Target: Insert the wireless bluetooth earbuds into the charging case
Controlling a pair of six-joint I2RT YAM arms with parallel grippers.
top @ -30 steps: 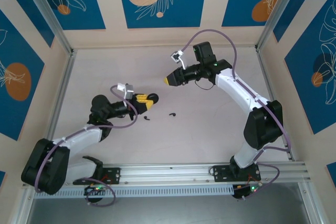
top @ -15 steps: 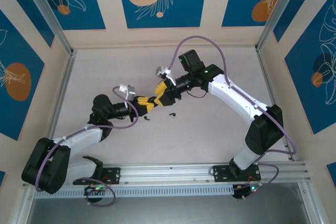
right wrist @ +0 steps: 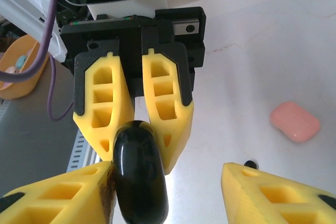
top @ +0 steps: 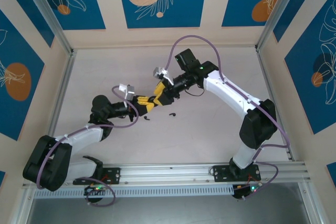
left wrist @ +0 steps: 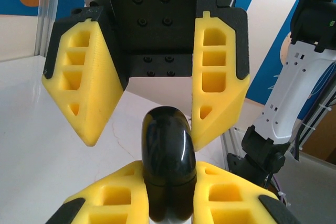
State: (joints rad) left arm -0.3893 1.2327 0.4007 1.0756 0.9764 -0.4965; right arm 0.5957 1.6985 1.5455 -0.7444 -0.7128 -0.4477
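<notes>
Left wrist view: the left jaws, ribbed yellow plastic wedges, clench a glossy black, round-ended charging case (left wrist: 168, 145); the right jaws stand spread at its tip, one touching it. Two tiny comma-shaped black earbuds (top: 147, 118) lie on the smooth pale worktop (top: 210, 129) nearby.

Top view looking down, wrist views close, opposed, sharing charging case (left wrist: 168, 166)

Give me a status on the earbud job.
Done: the black case is gripped in the shut left tool. In hand: the open right tool straddles the case's free end without clamping it, and the case looks closed. Left: two black earbuds lie loose on the table, so opening the case and both insertions remain.
</notes>
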